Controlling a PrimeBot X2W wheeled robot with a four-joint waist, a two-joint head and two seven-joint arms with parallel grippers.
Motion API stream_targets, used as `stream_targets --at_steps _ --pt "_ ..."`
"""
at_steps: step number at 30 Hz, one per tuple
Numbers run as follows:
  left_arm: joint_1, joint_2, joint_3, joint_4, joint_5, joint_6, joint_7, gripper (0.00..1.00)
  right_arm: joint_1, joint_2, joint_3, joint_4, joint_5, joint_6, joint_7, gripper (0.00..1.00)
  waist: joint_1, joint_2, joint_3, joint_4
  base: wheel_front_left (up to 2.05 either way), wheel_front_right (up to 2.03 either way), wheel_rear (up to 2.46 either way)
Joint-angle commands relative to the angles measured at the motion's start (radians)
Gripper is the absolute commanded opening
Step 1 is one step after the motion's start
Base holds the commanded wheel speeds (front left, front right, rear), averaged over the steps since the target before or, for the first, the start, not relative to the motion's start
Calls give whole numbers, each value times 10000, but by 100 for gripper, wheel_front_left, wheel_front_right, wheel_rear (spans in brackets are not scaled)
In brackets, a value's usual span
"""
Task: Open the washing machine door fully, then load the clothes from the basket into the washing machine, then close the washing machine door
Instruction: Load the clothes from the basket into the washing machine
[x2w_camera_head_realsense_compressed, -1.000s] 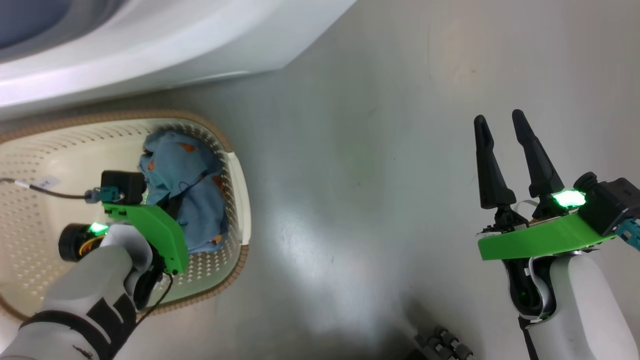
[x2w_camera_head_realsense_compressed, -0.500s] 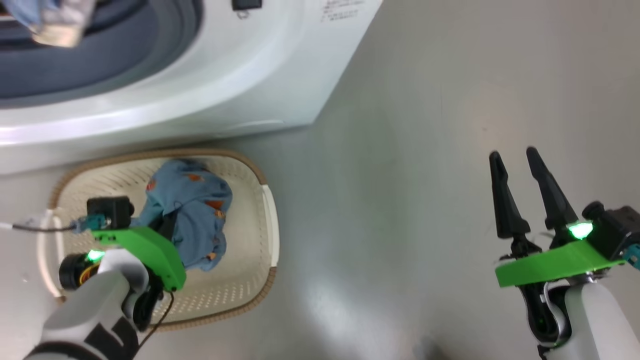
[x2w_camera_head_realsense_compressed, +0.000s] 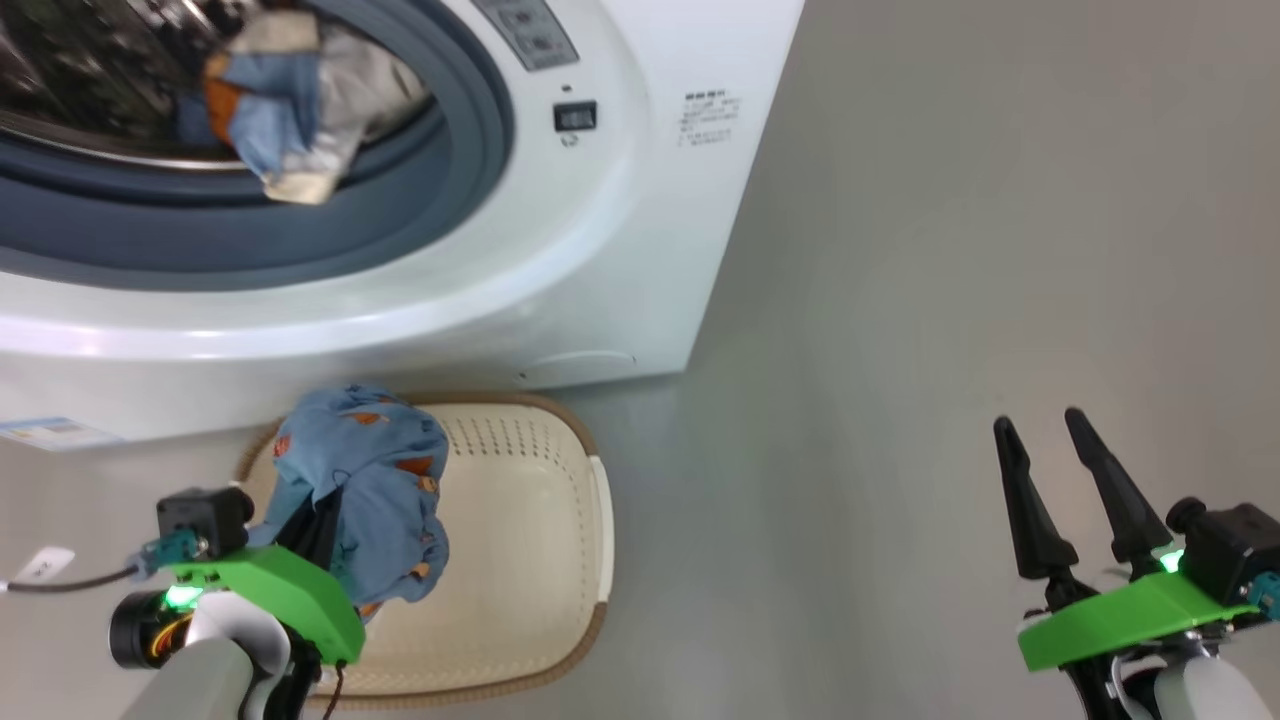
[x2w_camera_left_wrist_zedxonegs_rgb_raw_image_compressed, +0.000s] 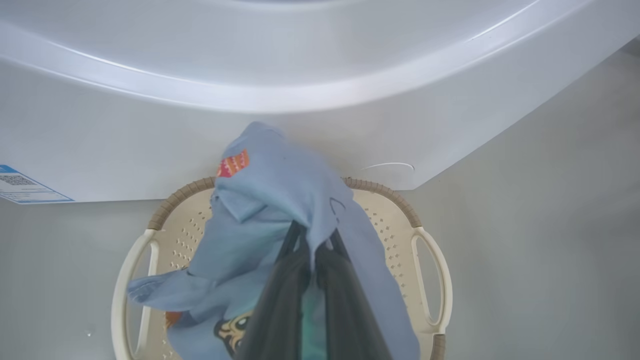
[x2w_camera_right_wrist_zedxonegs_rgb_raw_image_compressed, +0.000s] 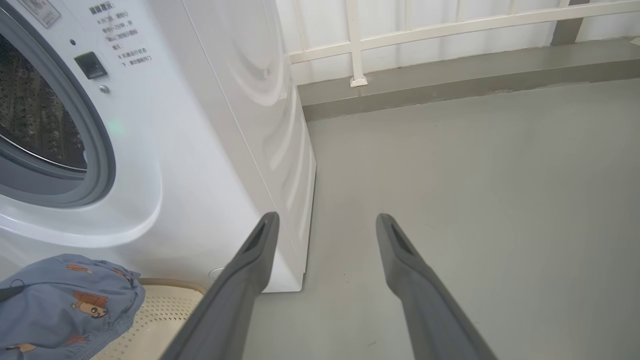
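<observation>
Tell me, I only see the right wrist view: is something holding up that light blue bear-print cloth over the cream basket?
Observer: Yes. The left gripper is shut on the light blue bear-print garment, holding it above the cream perforated plastic basket.
Operator: Anything in the washer already?
Observer: Yes, a blue, white and cream garment hangs at the mouth of the big white front-loading washing machine.
Operator: Is the basket empty?
Observer: Its visible floor is bare in the head view; under the held garment is hidden.
</observation>
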Motion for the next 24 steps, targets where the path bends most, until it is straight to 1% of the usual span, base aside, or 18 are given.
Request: stream_targets --at_steps 1,6,10,16,24 --pt "224 259 616 -338 341 -15 -106 0 264 -200 210 -175 105 27 -48 100 0 0 -815 438 0 0 0" --pt "1043 103 1835 -1222 1573 -15 -106 0 650 -315 205 -141 126 27 -48 100 0 0 -1320 624 0 0 0" --pt "1757 -92 2775 -2059 2313 -15 -106 0 987 -376 183 -114 141 27 -48 100 0 0 -1721 739 0 0 0" --pt "2967 -401 4004 -3502 3264 -15 -106 0 1531 -449 146 -117 188 27 -48 100 0 0 -2244 853 0 0 0" --pt "4731 -889 5456 -5507 4270 -15 -106 0 1953 -469 102 -150 220 27 -48 100 0 0 -2546 824 0 0 0"
